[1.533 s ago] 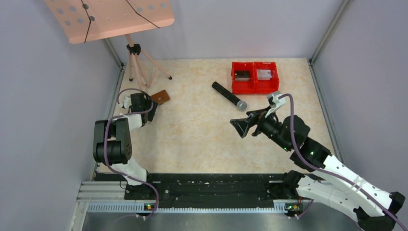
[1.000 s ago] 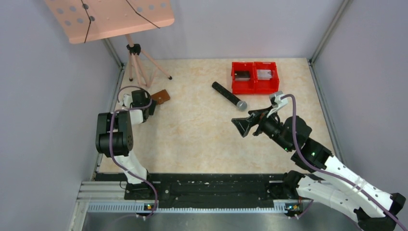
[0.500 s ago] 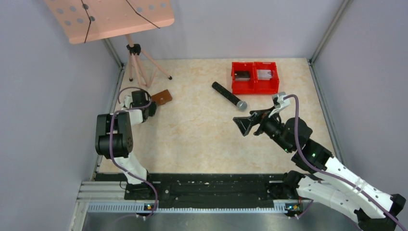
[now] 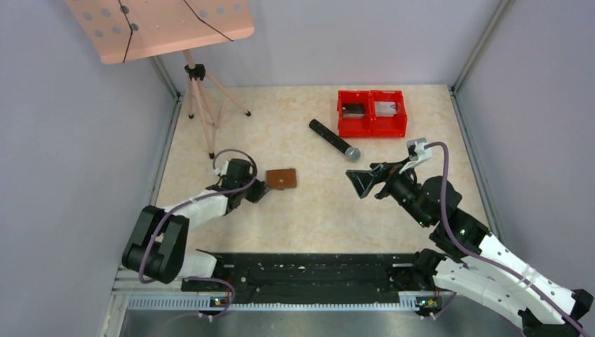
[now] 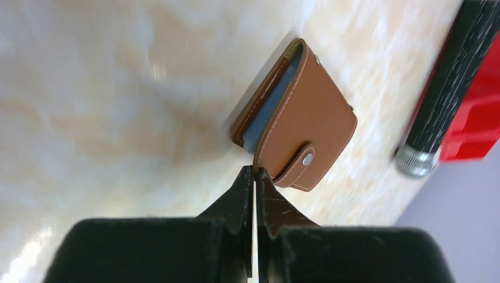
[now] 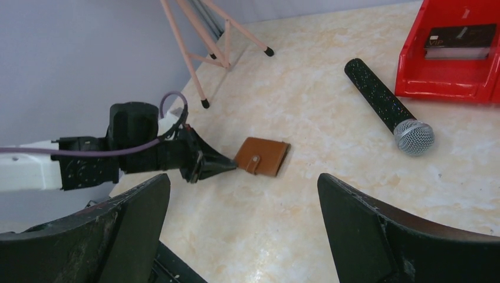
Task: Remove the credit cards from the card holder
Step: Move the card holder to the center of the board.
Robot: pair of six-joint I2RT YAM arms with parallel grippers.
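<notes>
The card holder (image 4: 281, 178) is a small brown leather wallet, folded shut with its snap tab fastened, lying left of the table's middle. My left gripper (image 4: 263, 189) is shut on its near left edge; in the left wrist view the jaws (image 5: 255, 170) pinch the leather rim of the card holder (image 5: 306, 118), whose grey-blue inner edge shows. The credit cards are hidden. My right gripper (image 4: 361, 181) hovers open to the right, well apart from the holder. In the right wrist view the card holder (image 6: 262, 156) lies ahead between the wide fingers (image 6: 243, 177), the left gripper (image 6: 227, 166) at its edge.
A black microphone (image 4: 335, 139) lies behind the right gripper. Red twin bins (image 4: 372, 112) at the back hold a dark and a whitish flat item (image 6: 460, 36). A pink music stand on a tripod (image 4: 200, 91) occupies the back left corner. Grey walls enclose the table.
My left arm swung from the back left toward the table's middle, its gripper shut on the card holder and carrying it along. The right gripper drifted slightly back and right.
</notes>
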